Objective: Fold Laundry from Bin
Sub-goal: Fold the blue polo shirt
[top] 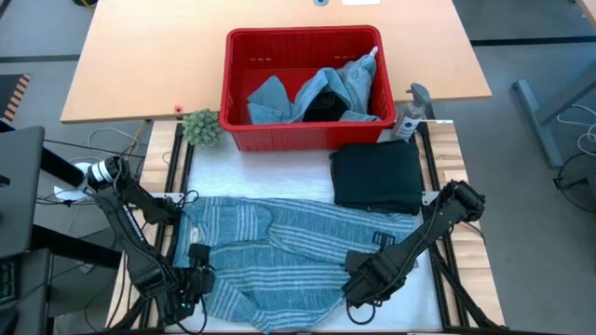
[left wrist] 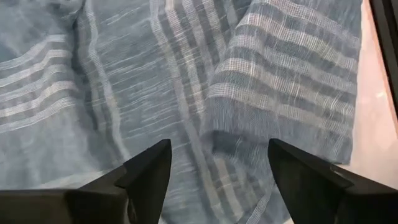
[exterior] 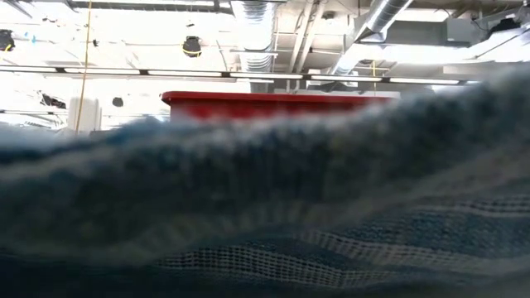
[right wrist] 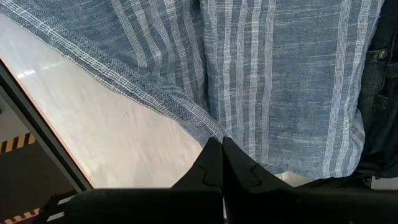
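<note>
Striped cloth [top: 279,251] spread at table's near edge | left pincer [left wrist: 217,168] agape, empty | right pincer [right wrist: 222,163] pinched closed, holding the cloth's edge

The striped cloth [top: 279,256] covers most of the white tabletop [top: 270,172] near the arms, leaving a bare strip between it and the red bin [top: 303,88]. A folded black garment [top: 377,175] blocks the strip's right end; the small green plant [top: 201,127] stands at its left. Denim pieces [top: 321,93] fill the bin's middle and right.
</note>
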Controlling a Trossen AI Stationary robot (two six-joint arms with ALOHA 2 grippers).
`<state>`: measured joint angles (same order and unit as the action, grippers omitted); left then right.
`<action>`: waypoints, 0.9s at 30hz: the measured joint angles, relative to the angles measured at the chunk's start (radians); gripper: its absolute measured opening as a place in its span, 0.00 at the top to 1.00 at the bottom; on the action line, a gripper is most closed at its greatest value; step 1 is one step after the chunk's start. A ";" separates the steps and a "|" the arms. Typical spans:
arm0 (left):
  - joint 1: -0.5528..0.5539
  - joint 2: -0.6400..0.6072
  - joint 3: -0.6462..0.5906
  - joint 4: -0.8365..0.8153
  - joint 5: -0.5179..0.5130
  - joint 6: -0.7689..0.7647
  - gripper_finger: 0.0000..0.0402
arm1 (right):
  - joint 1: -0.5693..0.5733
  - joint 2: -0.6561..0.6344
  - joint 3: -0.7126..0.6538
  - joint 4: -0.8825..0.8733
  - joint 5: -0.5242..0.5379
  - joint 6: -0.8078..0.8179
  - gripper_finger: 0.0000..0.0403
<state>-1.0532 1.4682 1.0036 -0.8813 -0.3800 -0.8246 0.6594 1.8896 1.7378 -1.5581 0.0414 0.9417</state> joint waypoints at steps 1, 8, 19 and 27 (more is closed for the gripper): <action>0.003 0.000 -0.010 0.022 0.001 0.006 0.36 | 0.000 0.000 0.000 0.000 0.000 0.000 0.96; 0.035 0.000 -0.044 0.041 0.000 0.086 0.36 | 0.000 0.000 0.000 0.001 0.000 0.000 0.96; 0.083 0.000 -0.044 0.046 0.060 0.284 0.55 | 0.000 0.001 -0.001 0.004 -0.002 -0.006 0.96; 0.108 0.000 -0.044 0.100 0.056 0.366 0.76 | 0.000 0.001 -0.001 0.008 -0.005 -0.008 0.96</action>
<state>-0.9448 1.4685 0.9592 -0.7817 -0.3241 -0.4589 0.6594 1.8904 1.7370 -1.5505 0.0368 0.9333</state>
